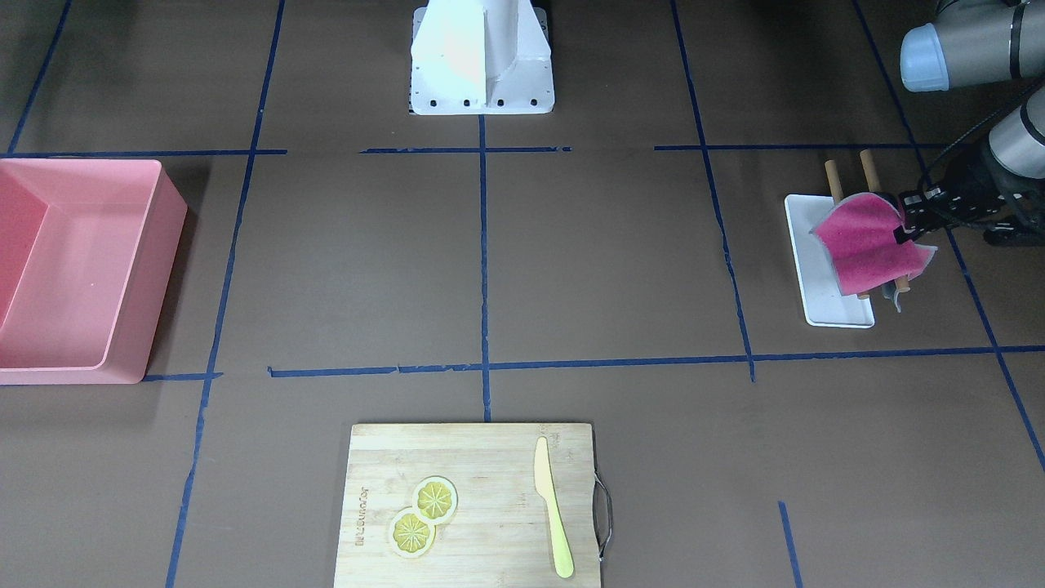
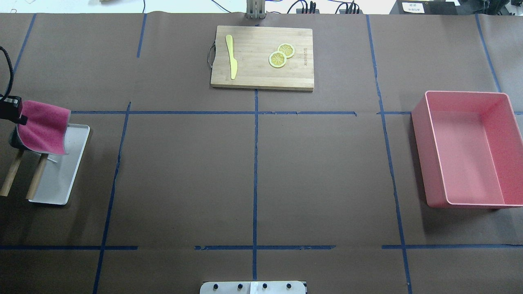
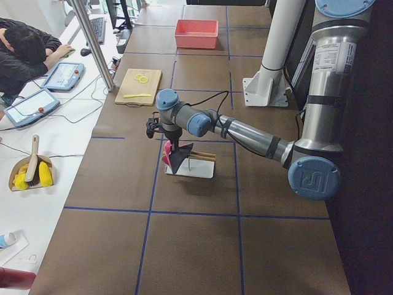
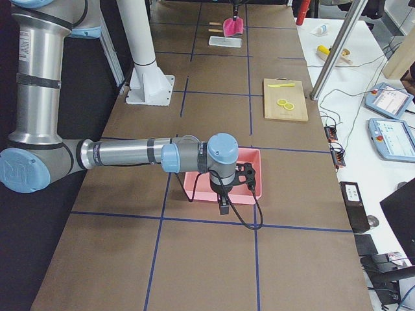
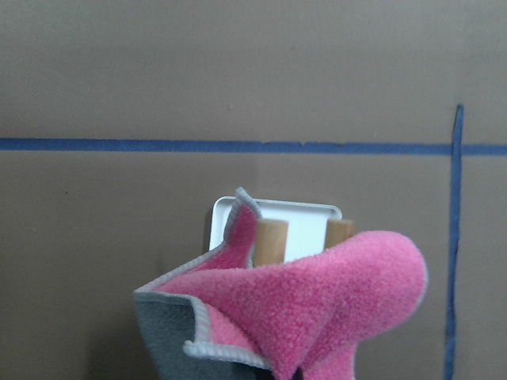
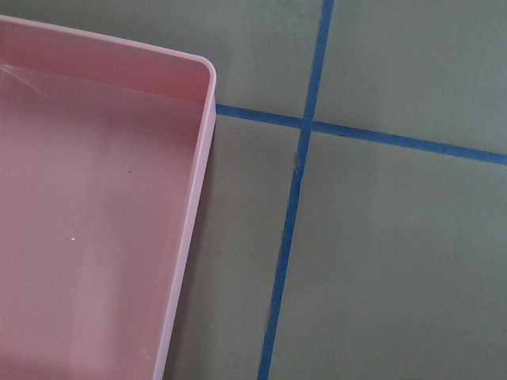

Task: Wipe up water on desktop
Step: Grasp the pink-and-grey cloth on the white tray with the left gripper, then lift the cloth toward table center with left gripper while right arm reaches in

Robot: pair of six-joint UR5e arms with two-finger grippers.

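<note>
My left hand (image 1: 908,222) is pinching a pink cloth (image 1: 864,245), seemingly lifted above the white tray (image 1: 820,309); my right hand (image 4: 223,202) is empty, but I cannot tell whether it is open or closed.

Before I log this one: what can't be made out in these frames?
Water on the desktop: no puddle shows in any view, so I cannot tell where it is.
Left gripper: the pink cloth covers its tips in the wrist view.
Right gripper: empty, but I cannot tell whether it is open or closed.
Wooden handles at the white tray: the cloth hides their middles.
</note>
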